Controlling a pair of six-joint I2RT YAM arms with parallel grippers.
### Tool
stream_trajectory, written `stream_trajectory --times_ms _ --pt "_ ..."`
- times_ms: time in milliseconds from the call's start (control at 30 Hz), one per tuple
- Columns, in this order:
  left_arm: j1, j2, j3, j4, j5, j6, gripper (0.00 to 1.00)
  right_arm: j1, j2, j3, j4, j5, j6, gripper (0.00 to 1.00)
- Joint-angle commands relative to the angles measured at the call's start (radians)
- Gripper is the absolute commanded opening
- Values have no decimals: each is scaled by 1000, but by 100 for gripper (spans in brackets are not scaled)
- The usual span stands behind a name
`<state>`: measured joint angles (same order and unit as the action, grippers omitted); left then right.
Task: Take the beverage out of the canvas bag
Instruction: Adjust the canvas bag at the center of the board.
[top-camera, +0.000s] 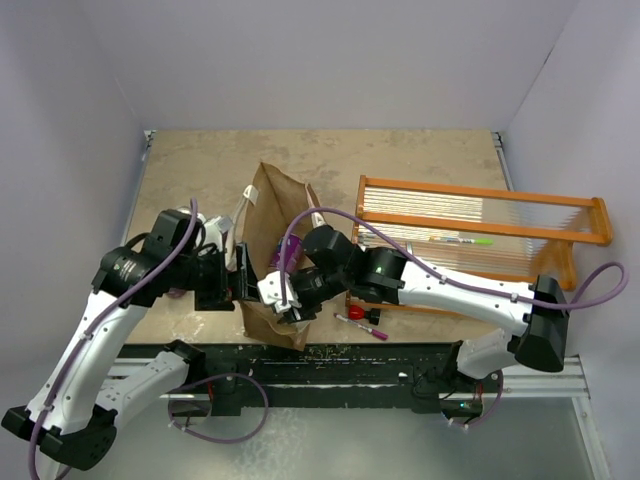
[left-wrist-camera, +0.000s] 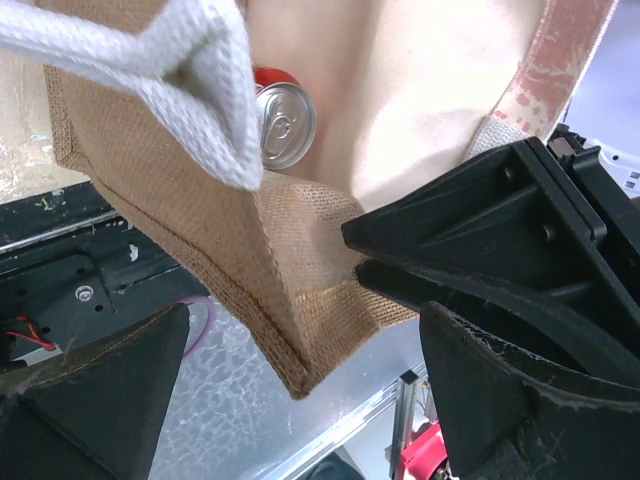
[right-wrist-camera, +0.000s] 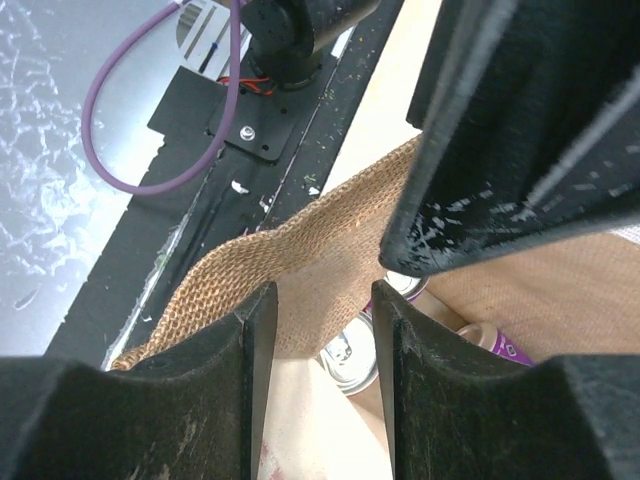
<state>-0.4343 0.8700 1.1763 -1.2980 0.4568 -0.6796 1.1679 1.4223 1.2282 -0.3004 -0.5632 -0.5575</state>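
Right wrist shows fingers (right-wrist-camera: 170, 400) over the inside of the canvas bag (right-wrist-camera: 310, 250).

You are looking at a robotics lab test cell, not a home or a shop. Plain white panels (top-camera: 330, 60) close off the tan tabletop (top-camera: 400, 155) on three sides. The left arm (top-camera: 90, 340) and the right arm (top-camera: 460, 290) are mounted on a black base plate (top-camera: 330, 362) over a bare aluminium frame (top-camera: 540, 385). Purple cables (top-camera: 600, 290) run exposed along both arms.
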Motion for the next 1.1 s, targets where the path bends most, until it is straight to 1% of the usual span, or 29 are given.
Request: stream_trajectory --times_ms 0,33,100,167,200,267,333,400,467,500,533,600,667,700,800,933,1000,1067 --pt "-3 6 5 -1 2 20 99 13 36 -25 -62 -2 -76 45" --pt "-3 10 -20 -3 5 34 99 13 40 -25 -63 5 -81 45" --pt "-3 24 -70 -17 6 59 94 13 40 -28 -81 7 -81 46" --pt "-3 27 -122 -31 -6 79 87 9 18 -43 -56 26 -43 47" --pt "-3 21 -135 -35 -16 88 85 2 0 -50 -23 48 -7 48" --pt "-3 7 -144 -40 -32 95 79 -36 -41 -70 65 71 115 51" --pt "-3 -7 -145 -29 -31 99 74 -80 -89 -96 171 95 264 56" --pt "-3 -12 -150 -17 -21 109 72 -88 -134 -125 279 173 400 58" --pt "-3 -9 -151 -9 -9 125 71 -88 -152 -117 322 266 534 59" --pt "-3 -3 -148 -8 -5 135 71 -89 -151 -98 324 365 615 59" --pt "-3 2 -146 -6 -4 147 70 -89 -147 -70 310 463 748 59" --pt "-3 3 -143 -1 -2 157 70 -90 -128 -9 229 664 949 58" --pt "-3 -1 -147 15 -1 159 69 -91 -98 44 139 801 1112 53" --pt "-3 -3 -152 27 -1 160 69 -92 -79 62 117 834 1145 52" --pt "-3 8 -148 54 6 178 68 -91 -6 110 92 871 1154 51" --pt "-3 58 -115 47 0 227 66 -91 154 232 -57 975 1226 53" --pt "-3 65 -106 47 -8 240 64 -91 218 287 -136 1034 1312 52" --pt "-4 65 -104 54 -6 246 63 -92 272 321 -164 1050 1341 51"
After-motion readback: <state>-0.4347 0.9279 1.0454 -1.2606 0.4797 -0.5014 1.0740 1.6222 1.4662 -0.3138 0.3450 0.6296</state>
